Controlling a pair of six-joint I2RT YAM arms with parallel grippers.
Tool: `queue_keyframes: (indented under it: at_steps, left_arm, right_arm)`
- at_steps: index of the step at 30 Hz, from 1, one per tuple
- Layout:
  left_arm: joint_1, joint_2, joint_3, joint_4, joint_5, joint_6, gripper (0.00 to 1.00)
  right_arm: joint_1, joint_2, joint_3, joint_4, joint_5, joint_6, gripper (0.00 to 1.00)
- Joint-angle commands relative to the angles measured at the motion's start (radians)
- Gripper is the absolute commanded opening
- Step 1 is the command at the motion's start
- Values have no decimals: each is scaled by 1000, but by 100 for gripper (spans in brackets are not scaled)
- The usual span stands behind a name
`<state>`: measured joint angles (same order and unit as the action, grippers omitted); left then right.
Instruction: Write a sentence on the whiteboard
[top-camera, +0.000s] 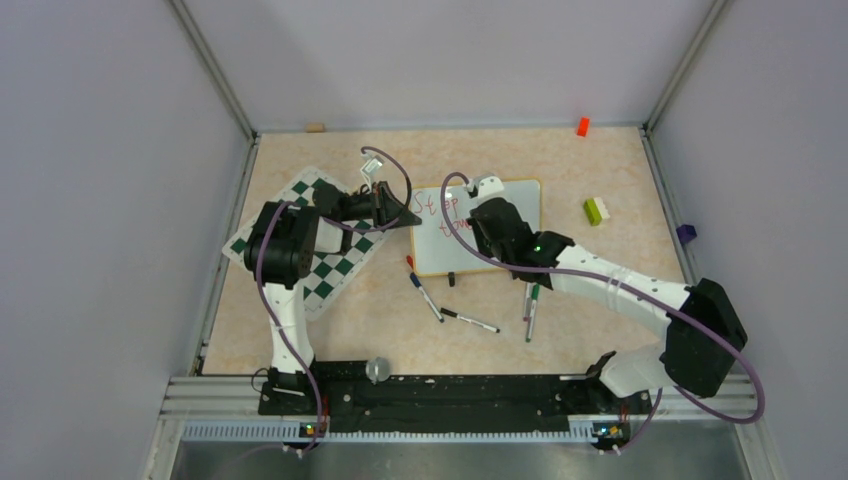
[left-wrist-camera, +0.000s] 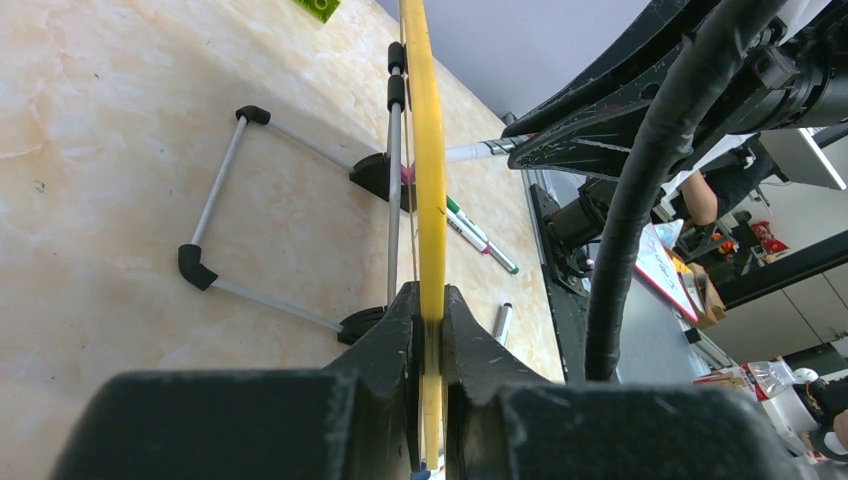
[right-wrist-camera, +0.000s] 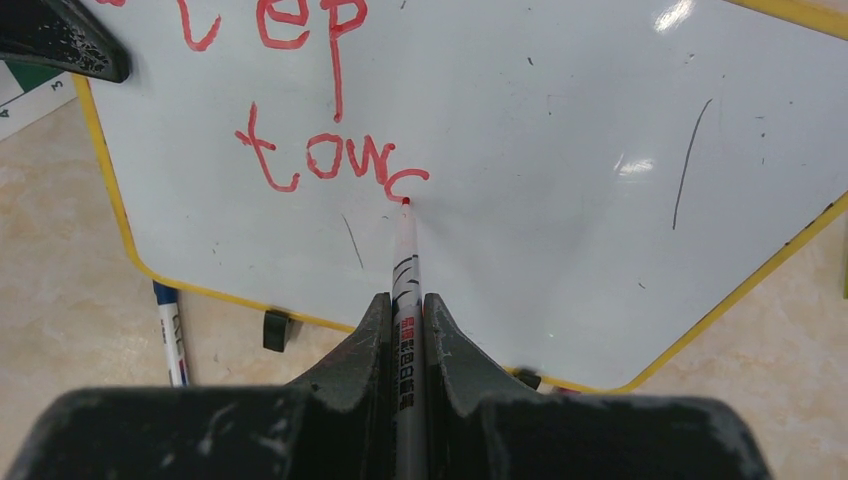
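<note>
While the left gripper (left-wrist-camera: 430, 295) was clamped on the whiteboard's (top-camera: 437, 252) left edge, the board sat mid-table, just right of a green-and-white chequered mat (top-camera: 330, 270). The right gripper (right-wrist-camera: 405, 305) was closed on a marker (right-wrist-camera: 404, 250). Its red tip touched the board at the end of the red writing (right-wrist-camera: 338, 80), which read "Step" above "towc". Loose markers (top-camera: 470, 320) lay on the tan table (top-camera: 600, 280) near the board's front edge.

Pale lilac walls (top-camera: 450, 50) are seen closing in a beige marbled counter (top-camera: 600, 170) on three sides, joined by slanting metal posts (top-camera: 214, 70) at the corners.
</note>
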<state>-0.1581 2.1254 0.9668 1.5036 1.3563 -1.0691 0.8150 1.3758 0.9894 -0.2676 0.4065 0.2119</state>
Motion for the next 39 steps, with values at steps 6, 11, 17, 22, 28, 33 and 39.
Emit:
queue_keyframes:
  at_steps: [6,11,17,22,28,33,39]
  left_arm:
    - [-8,-25,26,116,20,-19,0]
    - [-8,-27,26,116,20,-19,0]
    - [-8,-26,26,116,20,-19,0]
    - [-8,-26,26,117,20,-19,0]
    - [-8,-27,26,116,20,-19,0]
    - [-8,-26,25,116,20,-18,0]
    - [-8,-26,26,116,19,-19,0]
  right_arm:
    - [-14,14,81,16,75,-13,0]
    - [-13,22,94,16,72,-14,0]
    - [-14,10,69,7,54,-10,0]
    - [-14,-12,36,-2,28,-5,0]
    - [-14,-32,6,-14,21,3,0]
    - [-14,-44,1,-31,35,5,0]
    - [-14,-69,21,-36,43,6,0]
